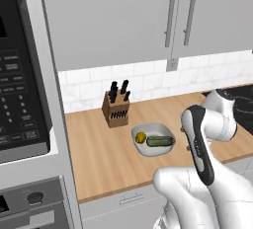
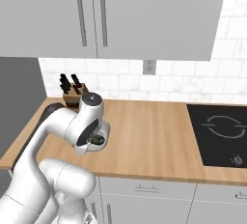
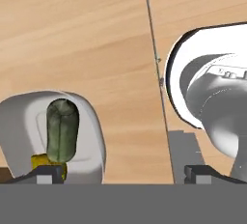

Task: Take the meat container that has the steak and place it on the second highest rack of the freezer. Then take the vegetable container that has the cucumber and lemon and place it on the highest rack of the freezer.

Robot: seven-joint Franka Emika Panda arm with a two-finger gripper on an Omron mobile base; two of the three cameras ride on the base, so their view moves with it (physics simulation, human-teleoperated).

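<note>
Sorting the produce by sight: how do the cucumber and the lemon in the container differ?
The cucumber is dark green and elongated, lying on its side; the lemon is yellow, rounder and smaller. The cucumber lies mid-container, the lemon toward the knife-block end. Both sit in the same white container on the counter.

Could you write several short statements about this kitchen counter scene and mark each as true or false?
1. The vegetable container holds a cucumber and a lemon. True.
2. The container sits on the stovetop. False: it rests on the wooden counter.
3. The knife block stands behind the container, near the tiled wall. True.
4. The gripper is shut on the container. False: it is open and holds nothing.
5. The upper cabinet doors hang open. False: they are closed.
</note>
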